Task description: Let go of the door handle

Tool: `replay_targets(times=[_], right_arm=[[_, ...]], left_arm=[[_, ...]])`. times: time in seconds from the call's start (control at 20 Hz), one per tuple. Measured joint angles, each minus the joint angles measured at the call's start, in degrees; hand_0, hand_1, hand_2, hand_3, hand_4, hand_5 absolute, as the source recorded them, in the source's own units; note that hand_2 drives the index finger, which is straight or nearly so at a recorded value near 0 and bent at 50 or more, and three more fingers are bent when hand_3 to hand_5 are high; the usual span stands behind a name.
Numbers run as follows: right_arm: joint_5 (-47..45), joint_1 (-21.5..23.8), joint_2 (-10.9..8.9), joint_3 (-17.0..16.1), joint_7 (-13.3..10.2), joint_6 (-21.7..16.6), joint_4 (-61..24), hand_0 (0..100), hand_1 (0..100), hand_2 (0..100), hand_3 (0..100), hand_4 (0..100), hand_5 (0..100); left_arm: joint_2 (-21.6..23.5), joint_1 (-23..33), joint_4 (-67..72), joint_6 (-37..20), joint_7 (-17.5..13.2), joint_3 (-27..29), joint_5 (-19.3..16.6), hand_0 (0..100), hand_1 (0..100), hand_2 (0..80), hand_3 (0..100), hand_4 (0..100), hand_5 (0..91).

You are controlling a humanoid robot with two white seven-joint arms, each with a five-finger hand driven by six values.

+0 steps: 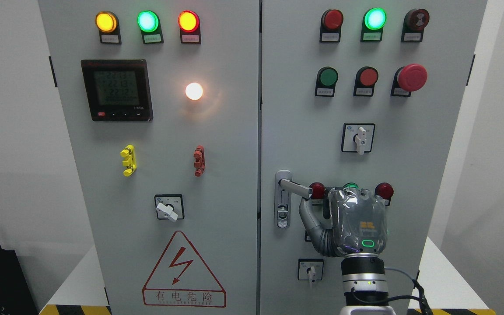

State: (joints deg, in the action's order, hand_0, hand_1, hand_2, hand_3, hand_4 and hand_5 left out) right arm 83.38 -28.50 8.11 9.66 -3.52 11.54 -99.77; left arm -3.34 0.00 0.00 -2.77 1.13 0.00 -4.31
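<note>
**Right hand at the lever, release pending**

At the right-hand cabinet door, my right hand (357,223) sits palm-in against the panel, its back toward the head camera. The door handle (295,188) is a silver lever sticking out horizontally from its lock plate (282,199) near the door's left edge. My thumb curves up beneath the lever's free end and appears to touch it; the other fingers are hidden behind the palm, so I cannot tell whether the grip is clamped or already slack. I judge the hand is placed this way because the lever was the thing being worked, and letting go means lowering the thumb and hand clear of it.

The hand also covers part of a row of pilot lamps, a red lamp (317,190) just beside the lever tip, so I would back away without sweeping sideways.

As for enclosures: the cabinet (234,245) itself is the only one, both doors look shut, and nothing inside shows. My left arm is out of view.
</note>
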Motion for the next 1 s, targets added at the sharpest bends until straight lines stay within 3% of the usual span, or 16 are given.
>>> replay_targets(times=[1.0], right_arm=[[-0.44, 3.71, 0.05, 0.48, -0.67, -0.65, -2.12, 55, 11, 87, 100, 100, 100]], left_arm=[[0.00, 0.00, 0.00, 0.00, 0.00, 0.00, 0.00, 12, 39, 0.0, 0, 0, 0.0]])
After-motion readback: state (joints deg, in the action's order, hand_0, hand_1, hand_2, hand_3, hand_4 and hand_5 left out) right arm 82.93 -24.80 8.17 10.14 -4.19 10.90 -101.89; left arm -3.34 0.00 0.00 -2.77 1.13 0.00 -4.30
